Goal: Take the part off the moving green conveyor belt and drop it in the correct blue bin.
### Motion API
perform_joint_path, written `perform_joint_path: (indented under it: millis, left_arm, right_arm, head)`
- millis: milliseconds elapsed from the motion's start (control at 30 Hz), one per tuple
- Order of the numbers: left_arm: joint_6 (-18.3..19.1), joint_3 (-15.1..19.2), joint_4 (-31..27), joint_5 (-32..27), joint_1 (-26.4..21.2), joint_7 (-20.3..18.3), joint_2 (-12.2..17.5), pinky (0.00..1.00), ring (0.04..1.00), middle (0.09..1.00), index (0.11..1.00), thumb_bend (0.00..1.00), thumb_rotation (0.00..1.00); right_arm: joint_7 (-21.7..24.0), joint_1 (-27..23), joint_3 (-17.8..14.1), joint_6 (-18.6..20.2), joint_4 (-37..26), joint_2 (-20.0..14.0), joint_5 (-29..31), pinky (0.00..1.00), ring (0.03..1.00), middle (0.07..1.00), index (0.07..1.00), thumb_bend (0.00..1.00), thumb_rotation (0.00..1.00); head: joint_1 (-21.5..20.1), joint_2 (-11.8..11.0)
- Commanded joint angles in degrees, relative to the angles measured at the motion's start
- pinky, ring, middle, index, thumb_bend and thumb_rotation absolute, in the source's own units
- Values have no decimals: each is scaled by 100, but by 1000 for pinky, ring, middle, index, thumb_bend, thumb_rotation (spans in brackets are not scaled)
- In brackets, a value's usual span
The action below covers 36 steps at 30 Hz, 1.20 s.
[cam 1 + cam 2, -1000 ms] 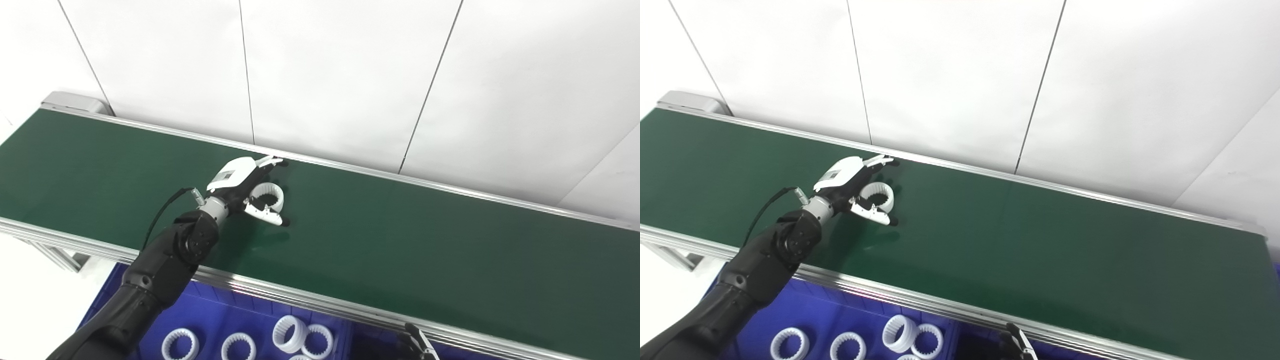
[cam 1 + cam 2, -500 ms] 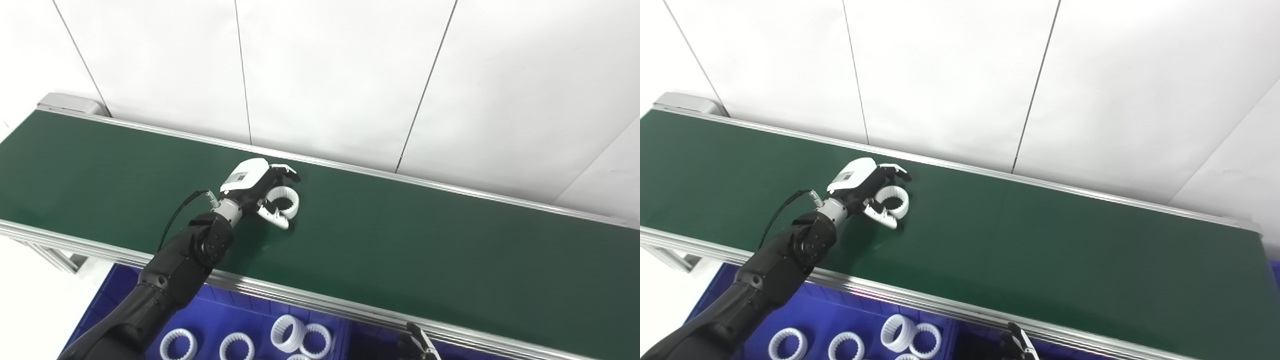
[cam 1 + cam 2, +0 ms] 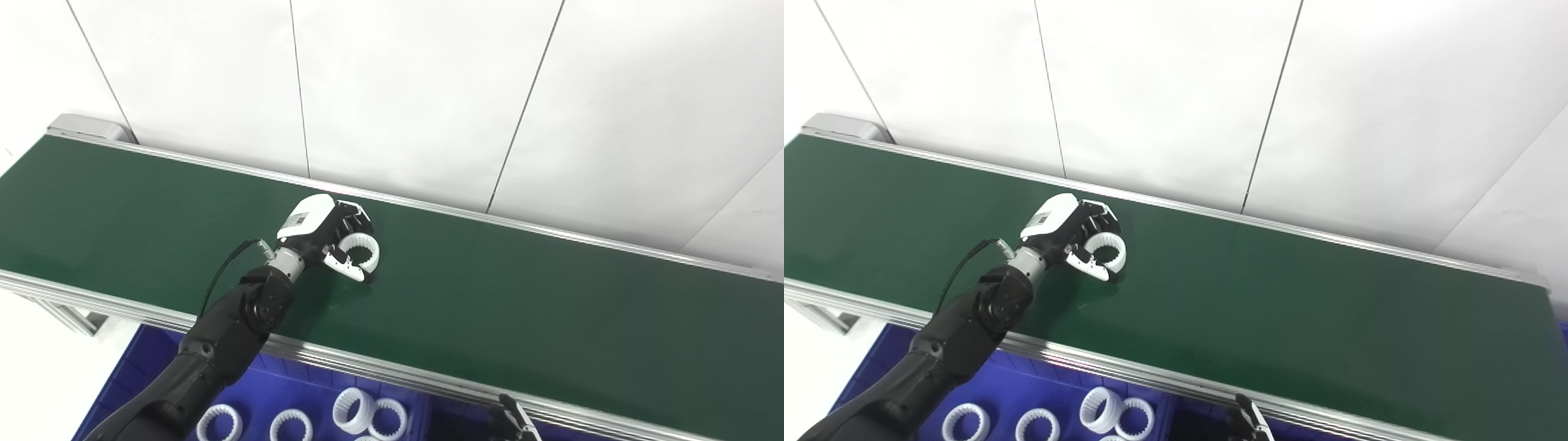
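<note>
A white toothed ring [image 3: 361,250] lies on the green conveyor belt [image 3: 551,294], left of the middle. My left hand [image 3: 323,234] is shut on it, with the fingers [image 3: 1099,214] curled over its far side and the thumb against its near side. The ring still looks to be resting on the belt. Of my right hand [image 3: 513,421] only a dark tip shows at the bottom edge, below the belt's near rail, too little to tell how it stands.
A blue bin [image 3: 269,386] sits below the belt's near rail and holds several white toothed rings [image 3: 353,409]. An aluminium rail [image 3: 392,376] borders the belt's near side. A white panelled wall stands close behind the far rail.
My left hand has travelled right along the belt with the ring. Its fingers, spread wide a second ago, have curled shut around the ring.
</note>
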Motion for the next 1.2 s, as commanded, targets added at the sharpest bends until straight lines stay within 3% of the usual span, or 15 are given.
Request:
perform_joint_path:
  millis: [0,133,267,300,333,367,467,567,600,633,767,867,1167]
  left_arm:
    - [35,23,-139,100,-13,44,211,335,375,460,548,491,0]
    - [-106,102,-478,-66,153,38,279,335,371,457,551,490,0]
    - [-235,424,-1586,-683,657,-229,335,381,385,475,555,490,0]
    - [-281,522,-2007,-868,852,-310,376,382,386,478,556,490,0]
    - [-311,595,-2300,-994,988,-376,402,384,391,483,553,491,0]
    - [-314,663,-2554,-1114,1098,-453,426,385,393,484,553,491,0]
    - [-418,857,-3321,-1565,1523,-716,525,402,402,496,544,493,0]
    - [-551,1023,-3908,-1933,2000,-871,581,396,400,498,546,493,0]
    - [-650,1060,-4004,-2074,2145,-910,585,395,400,498,546,493,0]
    - [-763,1086,-4071,-2174,2271,-938,592,395,399,499,547,493,0]
    - [-1176,1131,-4180,-2380,2765,-1035,569,432,419,500,537,495,0]
    - [-1577,1085,-4021,-2399,3169,-1069,526,444,429,503,526,497,0]
    - [-1548,754,-3663,-2293,3831,-1423,377,432,415,501,529,496,0]
  right_arm:
    - [-24,11,1,-342,-159,-29,12,746,841,861,926,1000,358]
    - [-21,57,-5,-341,-222,-18,-18,745,843,865,927,1000,358]
    - [19,133,-22,-340,-358,15,18,761,849,870,929,1000,341]
    - [24,160,-30,-340,-404,27,2,763,850,870,928,1000,337]
    - [29,180,-39,-339,-436,37,-13,771,852,873,932,1000,338]
    - [37,207,-51,-340,-486,49,-46,774,853,874,933,1000,338]
    - [67,263,-87,-342,-612,88,-97,782,854,875,935,1000,341]
    - [130,345,-136,-336,-754,143,-104,794,858,873,935,1000,325]
    - [162,374,-159,-335,-790,168,-91,795,858,873,935,1000,323]
    - [198,407,-188,-325,-845,197,-100,801,861,874,936,996,320]
    - [331,486,-315,-240,-1013,351,-219,813,869,882,946,974,350]
    - [419,495,-387,-113,-1135,471,-282,821,877,892,956,949,367]
    - [726,532,-628,174,-1402,682,-320,826,876,892,955,954,362]
  head:
    - [-2,22]
    - [-71,173]
    - [-213,480]
    - [-326,670]
    - [-326,670]
    - [-450,863]
    - [-615,1050]
    - [-979,1403]
    - [-979,1403]
    - [-1104,1582]
    - [-1334,1895]
    - [-1422,2066]
    - [-1549,2400]
